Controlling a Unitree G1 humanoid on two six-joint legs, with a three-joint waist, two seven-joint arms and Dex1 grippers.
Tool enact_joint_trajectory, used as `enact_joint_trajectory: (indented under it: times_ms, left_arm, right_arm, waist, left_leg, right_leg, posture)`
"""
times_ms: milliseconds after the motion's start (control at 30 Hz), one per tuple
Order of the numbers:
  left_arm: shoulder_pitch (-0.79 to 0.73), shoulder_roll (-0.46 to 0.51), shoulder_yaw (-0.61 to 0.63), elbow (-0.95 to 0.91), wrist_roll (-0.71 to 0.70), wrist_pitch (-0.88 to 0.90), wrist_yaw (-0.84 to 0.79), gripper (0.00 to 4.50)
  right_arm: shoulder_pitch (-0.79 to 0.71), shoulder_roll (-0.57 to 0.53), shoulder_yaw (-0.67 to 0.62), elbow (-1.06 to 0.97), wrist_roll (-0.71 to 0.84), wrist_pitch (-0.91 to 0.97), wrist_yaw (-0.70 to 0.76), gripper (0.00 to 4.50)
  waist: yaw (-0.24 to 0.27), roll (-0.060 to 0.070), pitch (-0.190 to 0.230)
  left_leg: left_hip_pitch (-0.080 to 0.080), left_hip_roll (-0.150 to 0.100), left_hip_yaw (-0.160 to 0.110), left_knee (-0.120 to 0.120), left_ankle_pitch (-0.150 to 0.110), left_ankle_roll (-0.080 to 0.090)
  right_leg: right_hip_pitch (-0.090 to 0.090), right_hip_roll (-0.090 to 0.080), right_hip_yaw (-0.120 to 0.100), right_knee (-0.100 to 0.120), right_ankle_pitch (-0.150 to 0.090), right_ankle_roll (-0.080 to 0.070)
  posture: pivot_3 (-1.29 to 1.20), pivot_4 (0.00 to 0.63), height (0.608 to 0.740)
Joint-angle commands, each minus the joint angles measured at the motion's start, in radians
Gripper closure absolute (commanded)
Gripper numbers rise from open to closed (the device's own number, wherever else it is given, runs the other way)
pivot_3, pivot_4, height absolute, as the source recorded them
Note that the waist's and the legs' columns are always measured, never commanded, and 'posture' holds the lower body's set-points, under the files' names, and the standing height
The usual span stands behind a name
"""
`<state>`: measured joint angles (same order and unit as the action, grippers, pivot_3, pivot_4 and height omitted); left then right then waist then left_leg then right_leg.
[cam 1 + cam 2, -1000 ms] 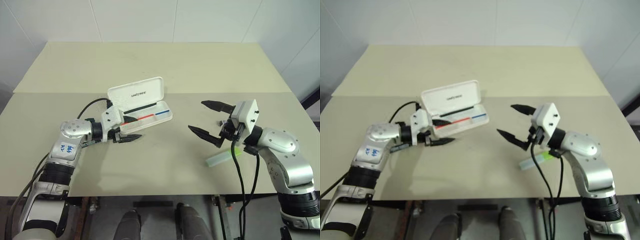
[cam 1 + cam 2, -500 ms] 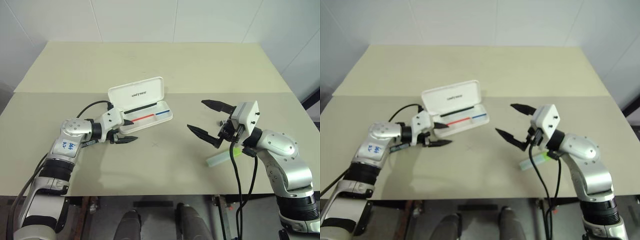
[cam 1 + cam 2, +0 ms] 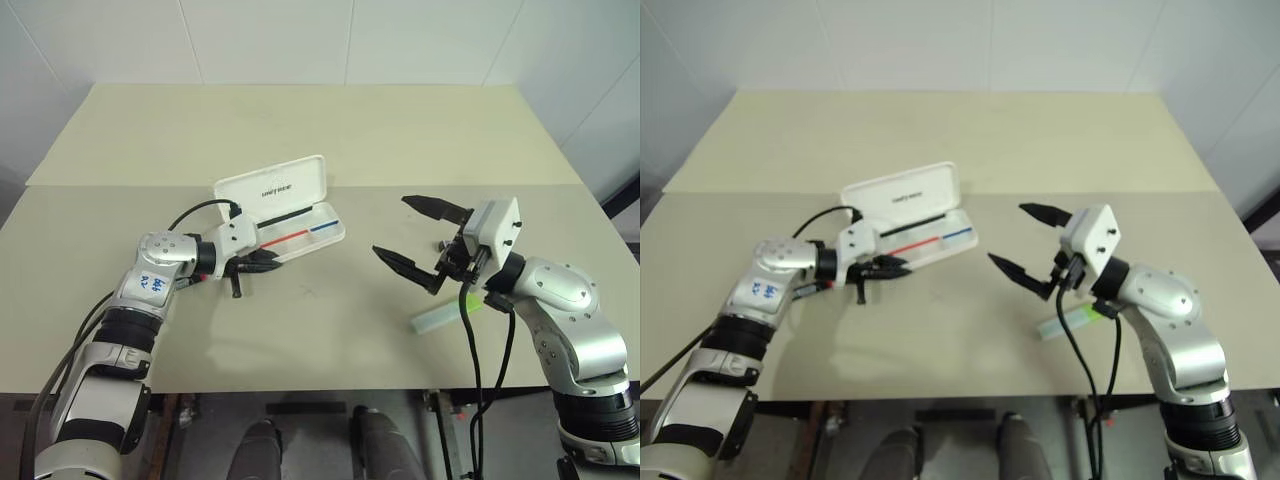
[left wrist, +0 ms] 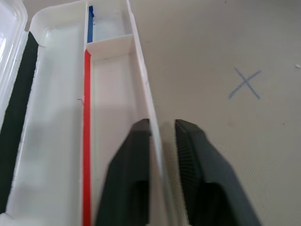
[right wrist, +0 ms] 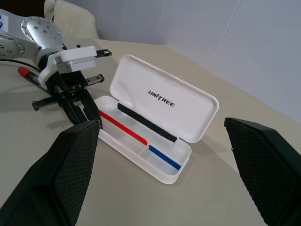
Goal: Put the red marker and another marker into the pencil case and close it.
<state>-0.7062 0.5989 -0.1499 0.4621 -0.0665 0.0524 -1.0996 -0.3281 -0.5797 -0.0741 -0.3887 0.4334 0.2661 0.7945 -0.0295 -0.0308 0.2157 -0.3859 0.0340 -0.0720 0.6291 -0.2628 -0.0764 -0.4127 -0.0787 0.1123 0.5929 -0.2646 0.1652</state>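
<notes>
Green marker (image 3: 445,317) partly behind right arm

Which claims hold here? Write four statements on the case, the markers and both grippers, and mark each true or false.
1. The pencil case stands open, lid up. True.
2. The red marker lies inside the case. False: it lies on the table behind the left arm.
3. The left gripper is shut on the case's front wall. True.
4. The right gripper holds the green highlighter. False: it is open and empty; the highlighter lies on the table beneath that arm.
</notes>
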Motion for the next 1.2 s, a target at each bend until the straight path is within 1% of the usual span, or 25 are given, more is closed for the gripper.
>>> enact_joint_trajectory:
  times_ms: [33,233,333,500,900,1033,1200]
  left_arm:
    - [-0.026,0.007,-0.013,-0.011,0.017,-0.012,-0.016,4.48]
    - [-0.015,0.018,-0.022,-0.050,0.020,-0.023,-0.042,4.48]
    - [-0.007,0.020,-0.022,-0.074,0.013,-0.011,-0.054,4.48]
    - [0.056,0.035,-0.022,-0.269,-0.024,0.072,-0.092,4.48]
    - [0.238,0.109,0.025,-0.567,-0.090,0.262,-0.072,4.48]
    - [0.283,0.123,0.027,-0.588,-0.090,0.263,-0.055,4.48]
    - [0.294,0.134,0.015,-0.553,-0.091,0.218,-0.072,4.48]
  right_arm:
    - [-0.006,-0.025,-0.017,-0.044,0.034,0.010,0.023,0.00]
    - [0.015,-0.079,-0.039,-0.026,0.052,0.027,0.073,0.00]
    - [0.018,-0.088,-0.042,-0.018,0.053,0.023,0.078,0.00]
    - [0.050,-0.125,-0.069,-0.017,0.065,0.034,0.101,0.00]
    - [0.198,-0.205,-0.150,-0.053,0.092,0.038,0.149,0.00]
    - [0.209,-0.201,-0.153,-0.064,0.097,0.041,0.137,0.00]
    - [0.205,-0.192,-0.142,-0.073,0.098,0.046,0.126,0.00]
  waist:
    - [0.000,0.000,0.000]
    - [0.001,0.000,0.000]
    - [0.001,0.000,0.000]
    - [0.000,0.000,0.000]
    - [0.000,0.000,0.000]
    - [-0.001,0.000,0.000]
    - [0.000,0.000,0.000]
  left_leg:
    - [0.000,0.000,0.000,0.000,0.000,0.000]
    - [0.000,0.000,0.000,0.000,0.000,0.000]
    - [0.000,0.000,0.000,0.000,0.000,0.000]
    - [-0.001,0.000,0.000,0.000,0.000,0.000]
    - [0.000,0.000,0.000,0.001,0.000,0.000]
    - [0.000,0.000,0.000,0.001,0.000,0.000]
    - [0.000,0.000,0.000,0.002,0.000,0.000]
  right_leg:
    - [0.000,0.000,0.000,0.000,0.000,0.000]
    - [0.000,0.000,0.000,0.000,0.000,0.000]
    - [0.000,0.000,0.000,0.000,0.000,0.000]
    - [0.000,0.000,0.000,0.000,0.000,0.000]
    - [0.000,0.000,0.000,0.000,0.000,0.000]
    - [0.000,0.000,0.000,0.000,-0.001,-0.001]
    - [0.001,0.000,0.001,0.000,-0.003,-0.005]
  posture:
    - [0.00,0.150,0.740]
    - [0.00,0.150,0.740]
    - [0.00,0.150,0.740]
    - [0.00,0.150,0.740]
    - [0.00,0.150,0.740]
    - [0.00,0.150,0.740]
    - [0.00,0.150,0.740]
